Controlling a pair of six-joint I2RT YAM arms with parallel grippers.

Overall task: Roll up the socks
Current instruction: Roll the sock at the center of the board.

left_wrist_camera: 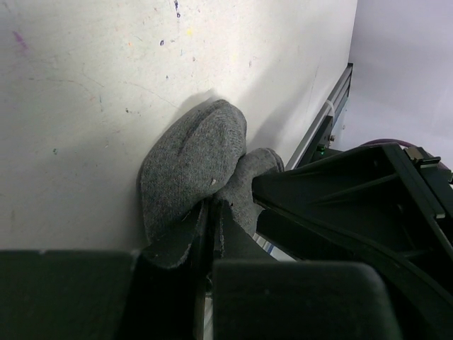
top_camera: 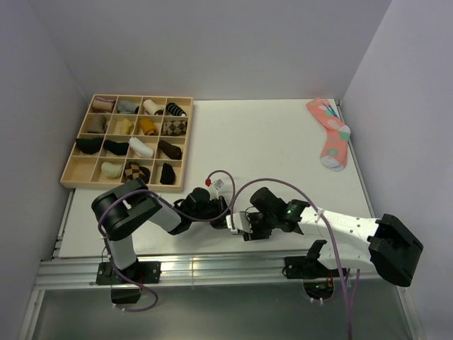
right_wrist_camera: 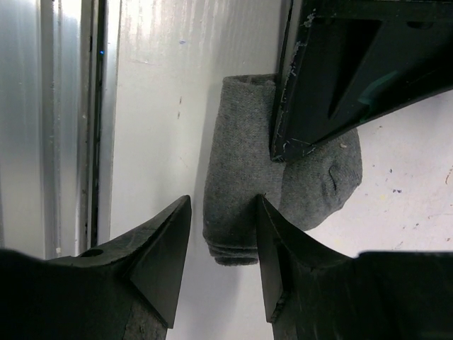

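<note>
Lying at the near edge of the table (top_camera: 269,149), the socks (right_wrist_camera: 241,170) are being pinched by the left gripper (left_wrist_camera: 212,230) while the right gripper (right_wrist_camera: 224,212) is straddling one end, jaws spread; the crowding is risking a clash or a nudge onto the rail (right_wrist_camera: 64,106). The tray (top_camera: 79,170) and the pink sock (top_camera: 331,134) are sitting well apart.

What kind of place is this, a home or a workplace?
Probably a robot test cell in a lab: a white table boxed in by plain walls, two arms bolted to an aluminium rail handling grey socks, and a wooden tray of sock rolls.
</note>
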